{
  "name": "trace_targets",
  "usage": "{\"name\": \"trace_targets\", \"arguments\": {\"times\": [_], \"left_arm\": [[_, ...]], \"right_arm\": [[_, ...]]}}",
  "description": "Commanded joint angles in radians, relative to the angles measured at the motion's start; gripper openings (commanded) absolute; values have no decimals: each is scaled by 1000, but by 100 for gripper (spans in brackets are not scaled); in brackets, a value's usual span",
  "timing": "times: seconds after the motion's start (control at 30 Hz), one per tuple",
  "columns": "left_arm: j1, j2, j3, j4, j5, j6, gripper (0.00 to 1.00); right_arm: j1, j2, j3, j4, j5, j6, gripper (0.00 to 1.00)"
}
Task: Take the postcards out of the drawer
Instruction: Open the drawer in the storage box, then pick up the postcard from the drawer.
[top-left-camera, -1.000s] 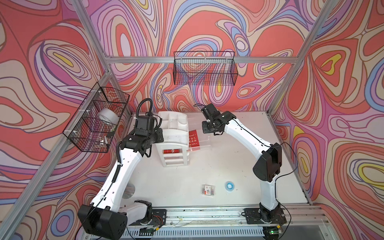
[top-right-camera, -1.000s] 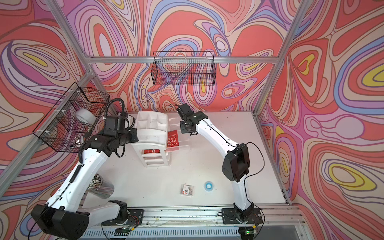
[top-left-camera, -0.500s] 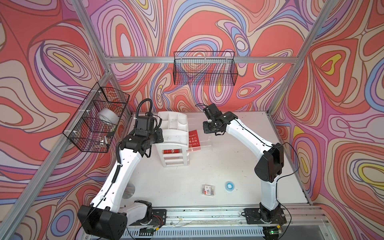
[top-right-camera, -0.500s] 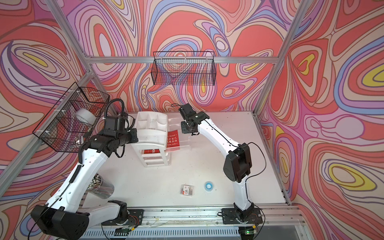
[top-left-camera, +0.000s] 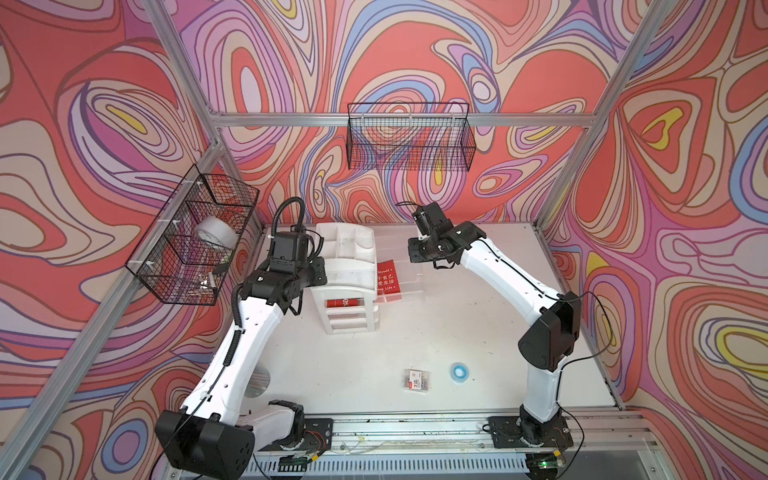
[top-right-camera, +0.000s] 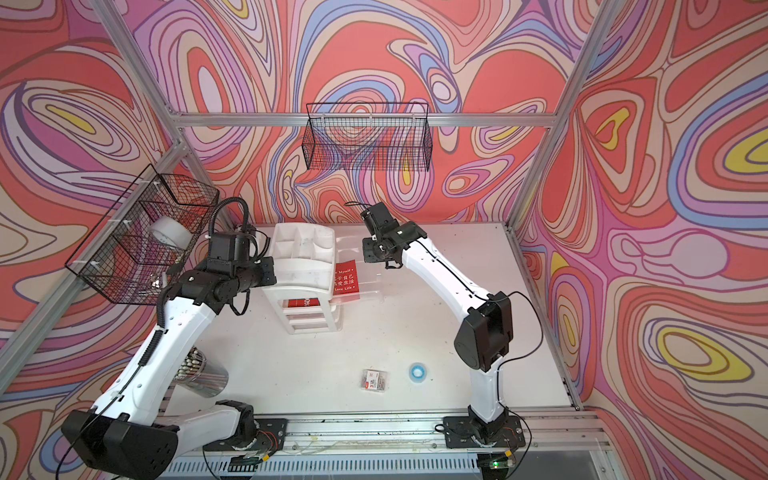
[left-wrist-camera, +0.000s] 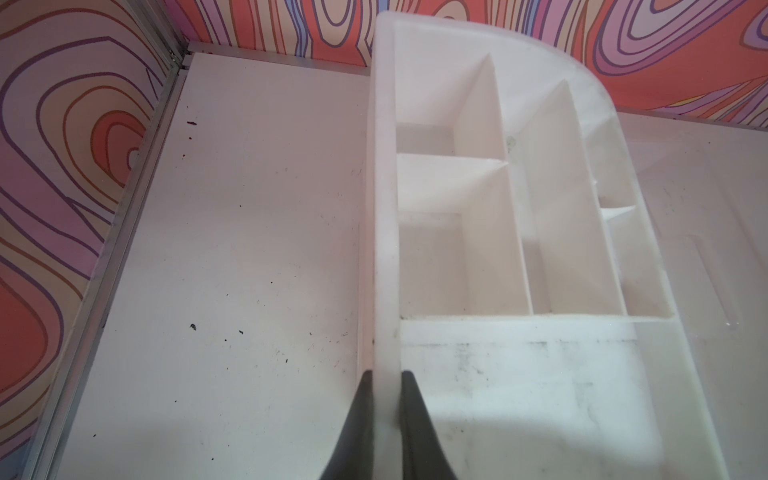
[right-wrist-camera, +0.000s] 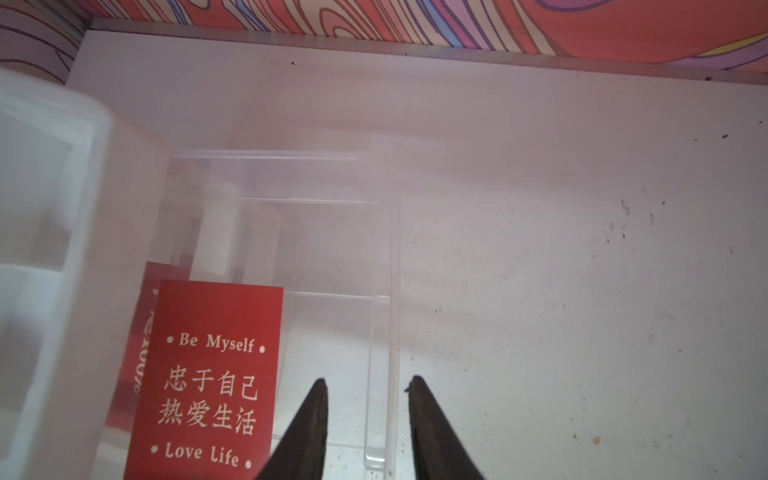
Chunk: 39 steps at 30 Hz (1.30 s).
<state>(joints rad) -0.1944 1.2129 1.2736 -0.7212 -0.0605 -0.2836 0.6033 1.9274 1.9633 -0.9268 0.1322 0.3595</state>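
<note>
Red cardstock in a clear tray fills my right wrist view: the postcards (right-wrist-camera: 212, 382) lie flat in the drawer (right-wrist-camera: 332, 232), which stands pulled out of the white organizer (top-left-camera: 345, 257) on the side facing my right arm. The top card reads "Be Myself" and "Love Life" around white Chinese lettering and sits at the drawer's end just beside the organizer. A second card (right-wrist-camera: 141, 316) peeks out from under it, on its organizer side, mostly hidden. In both top views a red strip (top-left-camera: 343, 303) (top-right-camera: 300, 302) with a percent sign shows through the organizer's front, level with the drawer. I take it for a card lying partly inside the organizer, but cannot tell whether it is that second one.

My left gripper (left-wrist-camera: 387, 376) is clamped on the organizer's side wall, the one away from the drawer, a finger on each face. My right gripper (right-wrist-camera: 369, 380) hangs over the drawer's end far from the organizer, jaws apart, holding nothing. Whether a fingertip touches the clear wall I cannot tell.

As I judge it, the drawer is open and the organizer braced, and that is all that is done. No card lies out on the table (top-left-camera: 478, 316). Every card is left to lift out, and flat cards on a smooth floor will likely need an edge tipped up first.
</note>
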Motion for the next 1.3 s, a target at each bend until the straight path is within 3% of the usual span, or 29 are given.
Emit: {"name": "trace_targets", "arguments": {"times": [0.0,0.23,1.27], "left_arm": [[3,-21,-10,40,-27,34,0],[3,-15,-8,46,-21,34,0],[3,-16,-11,35,-22,37,0]], "right_arm": [[1,-36,2,21,-61,-14,35],[37,-41,-55,91,-170,-12,38],[105,165,28,6,-164,30,53]]}}
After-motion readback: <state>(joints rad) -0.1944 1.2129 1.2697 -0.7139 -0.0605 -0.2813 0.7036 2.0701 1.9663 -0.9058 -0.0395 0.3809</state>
